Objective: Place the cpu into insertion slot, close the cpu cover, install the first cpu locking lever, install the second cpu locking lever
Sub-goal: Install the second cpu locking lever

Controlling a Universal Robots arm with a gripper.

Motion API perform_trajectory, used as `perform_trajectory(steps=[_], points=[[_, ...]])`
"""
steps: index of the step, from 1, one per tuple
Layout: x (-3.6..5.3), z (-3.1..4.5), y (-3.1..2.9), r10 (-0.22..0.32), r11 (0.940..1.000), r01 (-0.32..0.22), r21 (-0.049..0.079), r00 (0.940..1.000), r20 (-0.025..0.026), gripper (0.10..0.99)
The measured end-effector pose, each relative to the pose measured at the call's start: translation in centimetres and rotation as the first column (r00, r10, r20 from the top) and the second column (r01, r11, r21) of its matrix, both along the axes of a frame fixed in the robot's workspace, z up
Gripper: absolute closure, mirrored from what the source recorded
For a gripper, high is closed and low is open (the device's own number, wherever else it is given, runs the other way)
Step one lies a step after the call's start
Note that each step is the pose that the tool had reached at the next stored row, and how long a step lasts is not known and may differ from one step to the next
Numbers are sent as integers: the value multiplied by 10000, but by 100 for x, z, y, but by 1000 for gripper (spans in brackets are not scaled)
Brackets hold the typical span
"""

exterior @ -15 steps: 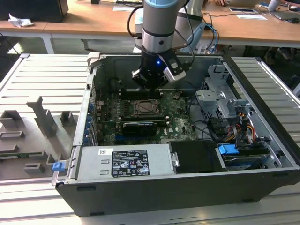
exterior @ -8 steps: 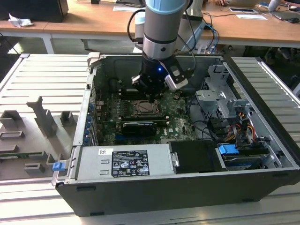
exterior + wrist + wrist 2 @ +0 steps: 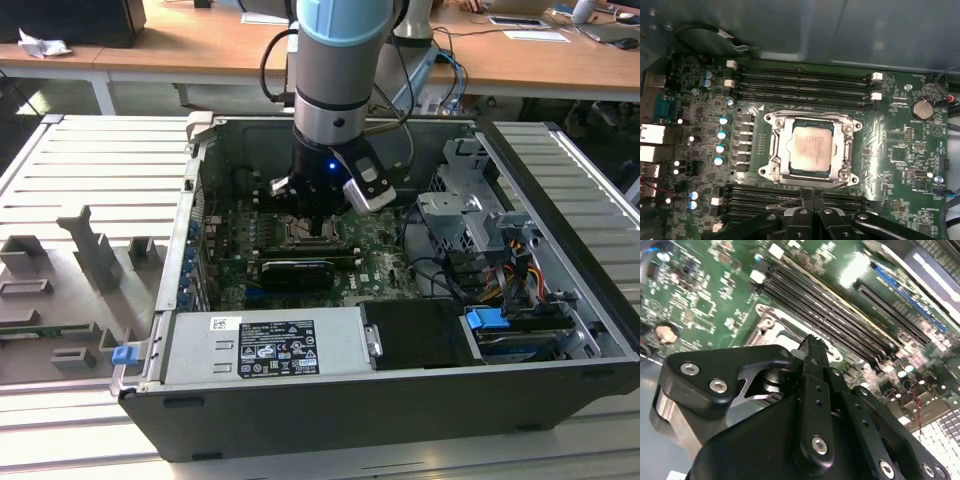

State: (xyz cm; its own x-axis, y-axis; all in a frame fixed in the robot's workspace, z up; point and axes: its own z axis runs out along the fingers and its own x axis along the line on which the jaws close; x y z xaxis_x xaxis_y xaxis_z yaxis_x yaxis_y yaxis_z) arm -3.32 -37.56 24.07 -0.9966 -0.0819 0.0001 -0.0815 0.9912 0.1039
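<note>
1. The cpu sits flat in the insertion slot, in the middle of the green motherboard. Its pale metal top faces up.
2. The cpu cover looks like it is lying down around the chip, a shiny frame with the chip showing through its big hole. I cannot tell if the locking levers are hooked.
3. In the first wrist view, long black memory slots lie at 12 o'clock from the chip, and more lie at 6 o'clock.
4. I think the chip is light, stiff and smooth. The tiny pins under it could bend, so it should only be held by its edges.
5. The cover looks thin and stiff. I would push it on its metal rim, not on the chip.
6. The gripper hangs at 6 o'clock from the chip in the first wrist view. Its two fingers are pressed together and hold nothing.
7. In the exterior view the arm points straight down into the open computer case, with the claw just above the board.
</note>
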Motion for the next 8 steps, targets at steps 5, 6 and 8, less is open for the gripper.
perform_trajectory(steps=[5, 6, 8], points=[[-174, -106, 0, -2, 10000, 2, -1, 10000, 0, 980], [-177, -126, 0, -2, 10000, 2, 4, 10000, -1, 980], [-181, -137, -7, 1, 9999, -1, 119, 10000, -1, 980]])
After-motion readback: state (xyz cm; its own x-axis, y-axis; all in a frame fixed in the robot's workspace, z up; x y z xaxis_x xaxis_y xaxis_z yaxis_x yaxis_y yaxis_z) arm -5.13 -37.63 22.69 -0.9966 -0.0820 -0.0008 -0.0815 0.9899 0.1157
